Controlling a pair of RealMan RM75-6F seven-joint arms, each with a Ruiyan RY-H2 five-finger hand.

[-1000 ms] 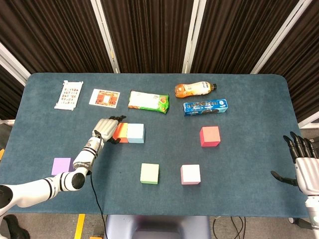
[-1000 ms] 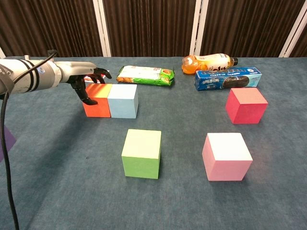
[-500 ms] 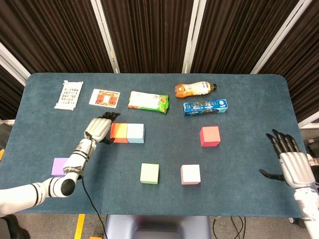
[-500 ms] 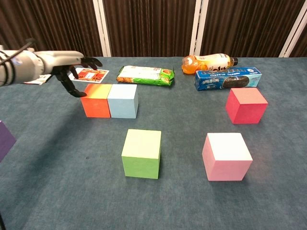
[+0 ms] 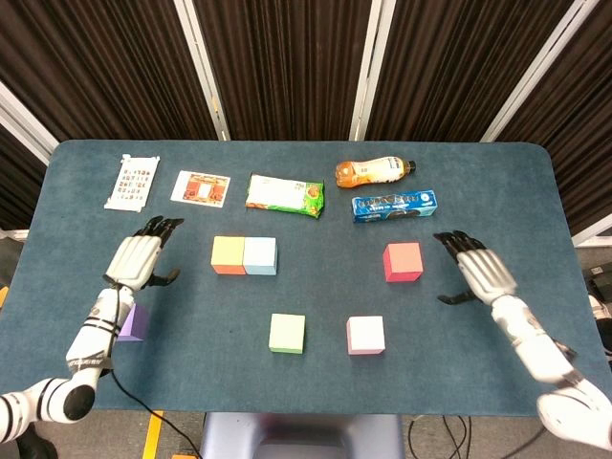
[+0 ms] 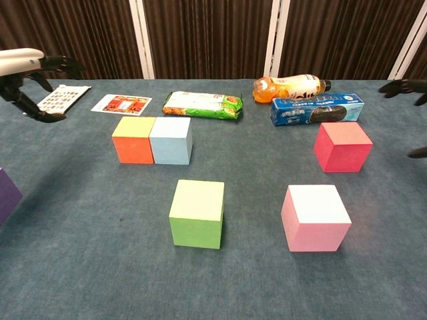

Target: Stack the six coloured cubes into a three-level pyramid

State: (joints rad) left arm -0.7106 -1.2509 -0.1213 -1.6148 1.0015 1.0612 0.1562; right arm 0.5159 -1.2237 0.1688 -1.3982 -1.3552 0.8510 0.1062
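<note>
Six cubes lie on the blue counter (image 5: 316, 296), none stacked. The orange cube (image 5: 229, 255) and the light blue cube (image 5: 260, 255) sit side by side, faces touching, left of centre. The green cube (image 5: 287, 333) and the pink cube (image 5: 365, 335) stand apart from each other nearer the front edge. The red cube (image 5: 403, 262) stands alone to the right. The purple cube (image 5: 132, 323) sits at the far left, partly hidden behind the left forearm.

The left robot hand (image 5: 141, 258) hovers well left of the orange cube, fingers spread, grasping nothing. The right robot hand (image 5: 475, 267) hovers just right of the red cube, fingers apart, also empty and clear of the cube.

Along the back of the counter lie a white printed card (image 5: 132, 182), an orange-and-white card (image 5: 201, 187), a green snack packet (image 5: 285, 194), an orange drink bottle (image 5: 374, 171) on its side, and a blue biscuit box (image 5: 394, 205) just in front of the bottle.
</note>
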